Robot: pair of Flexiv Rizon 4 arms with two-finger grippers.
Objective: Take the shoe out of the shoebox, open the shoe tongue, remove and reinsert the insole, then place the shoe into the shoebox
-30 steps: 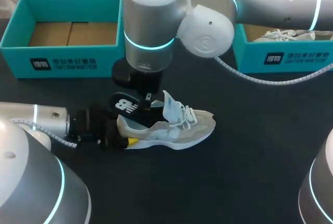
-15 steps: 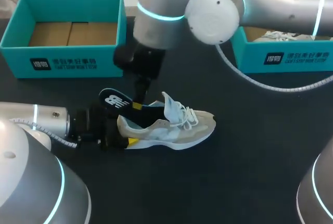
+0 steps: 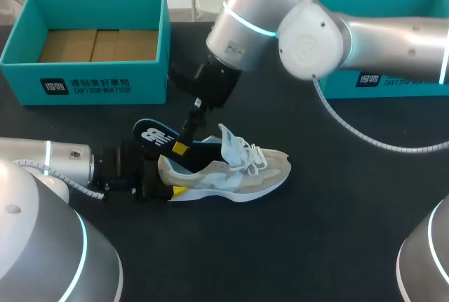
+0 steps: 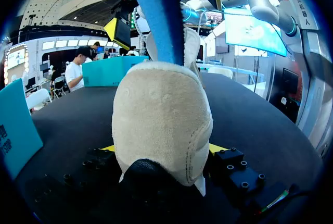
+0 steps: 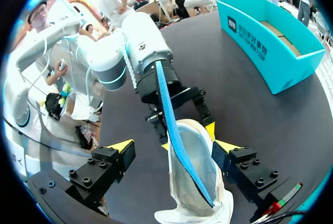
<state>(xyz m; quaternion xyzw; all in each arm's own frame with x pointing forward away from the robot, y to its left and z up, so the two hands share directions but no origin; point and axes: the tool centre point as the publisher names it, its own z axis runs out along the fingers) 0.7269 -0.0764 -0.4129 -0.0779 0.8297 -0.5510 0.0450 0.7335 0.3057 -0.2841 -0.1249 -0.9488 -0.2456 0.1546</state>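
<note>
A beige and light-blue shoe [image 3: 235, 170] lies on its sole in the middle of the black table, tongue raised. A dark insole [image 3: 156, 135] with a blue underside sticks up out of its heel opening. My left gripper [image 3: 168, 188] lies low on the table, shut on the shoe's heel [image 4: 161, 120], one yellow tip on each side. My right gripper [image 3: 186, 137] hangs just above the insole, open. In the right wrist view the insole's blue edge [image 5: 171, 125] stands between the wide-apart fingers [image 5: 120, 146] without touching them, above the shoe [image 5: 195, 182].
An open teal shoebox [image 3: 84, 81] with a cardboard floor stands at the back left. A second teal box [image 3: 396, 81] stands at the back right, partly behind my right arm. Bare black table lies in front of and to the right of the shoe.
My right gripper has opened and let go of the insole, and its wrist has turned. The insole stays stuck upright in the shoe. Left arm unmoved.
</note>
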